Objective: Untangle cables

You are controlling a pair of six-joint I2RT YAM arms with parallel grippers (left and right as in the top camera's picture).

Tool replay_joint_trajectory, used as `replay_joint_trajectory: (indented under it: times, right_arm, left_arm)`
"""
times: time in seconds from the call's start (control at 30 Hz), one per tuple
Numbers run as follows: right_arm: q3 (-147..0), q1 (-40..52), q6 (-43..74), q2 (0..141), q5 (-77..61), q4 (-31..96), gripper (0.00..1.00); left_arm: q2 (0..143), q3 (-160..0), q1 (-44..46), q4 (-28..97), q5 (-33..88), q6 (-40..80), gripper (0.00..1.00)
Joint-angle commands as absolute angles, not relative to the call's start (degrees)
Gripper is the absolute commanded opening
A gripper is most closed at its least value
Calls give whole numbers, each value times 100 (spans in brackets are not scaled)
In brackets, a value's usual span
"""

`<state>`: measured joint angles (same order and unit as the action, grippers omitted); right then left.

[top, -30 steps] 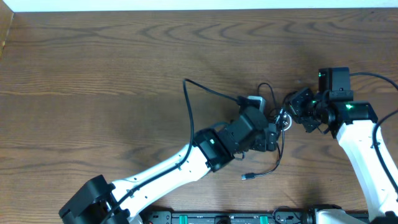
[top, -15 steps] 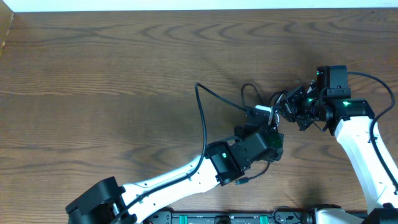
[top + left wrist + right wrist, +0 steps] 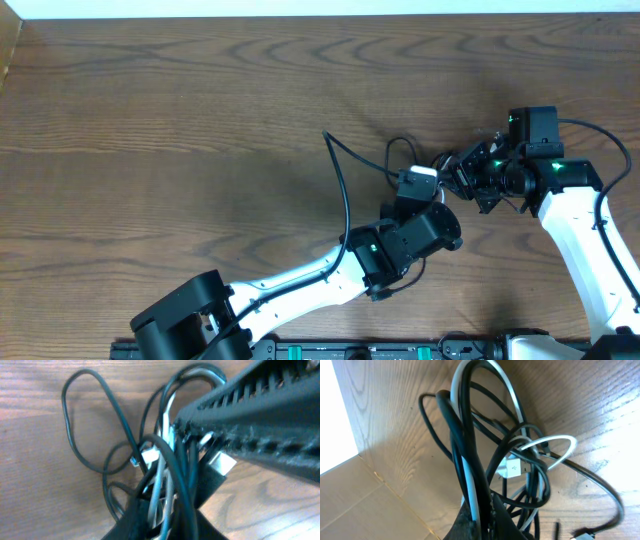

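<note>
The left gripper (image 3: 428,197) turned nearly in place. The black cable (image 3: 344,190) loop was dragged leftward. The right gripper (image 3: 458,176) moved slightly left.

overhead: top-down, far | wrists: close-up, both on cables (image 3: 167,475)

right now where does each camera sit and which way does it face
Overhead: above the table, looking straight down; both arms show, meeting at the cable tangle.
Left wrist: on the left arm, facing along its fingers at the tangle close up.
Right wrist: on the right arm, looking past its fingers at the same tangle.
Shared: both wrist views show the white cable among black ones.
</note>
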<state>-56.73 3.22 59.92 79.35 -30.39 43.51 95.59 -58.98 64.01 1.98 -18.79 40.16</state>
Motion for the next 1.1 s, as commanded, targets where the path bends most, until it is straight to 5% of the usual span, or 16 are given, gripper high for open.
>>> replay_joint_trajectory:
  times: [0.0,0.5,0.67,1.07]
  right_arm:
    - [-5806,298,5706,7935,-3059,4462,1]
    - [-5806,298,3494,7935,-2001,4759,1]
    - [-5808,298,1343,7933,-4862,4525,1]
    - [-5808,-860,204,7360,-7695,3813,1]
  left_arm:
    - [9555,-5986,6394,-14,-2318,4010,8]
    - [7990,-5986,5186,1636,-2038,4622,8]
    - [7990,-5986,4403,1669,-773,4619,8]
    - [8805,-5983,4366,1706,-513,4665,8]
